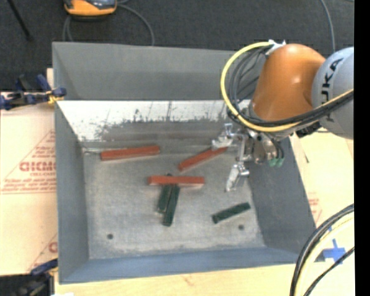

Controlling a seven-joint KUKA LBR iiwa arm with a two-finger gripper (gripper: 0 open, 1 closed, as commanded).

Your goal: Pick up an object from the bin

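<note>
The gripper (230, 160) hangs with its fingers spread, nothing between them. A slanted red bar (199, 158) lies just left of the fingers, its upper end beside one. A dark green bar (230, 213) lies below them.

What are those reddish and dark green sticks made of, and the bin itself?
Reddish sticks: matte, uniformly coloured, likely plastic or painted wood. Dark green sticks: same look, probably the same. Bin: grey sheet metal, judging by its scratched, dully reflective back wall.
</note>
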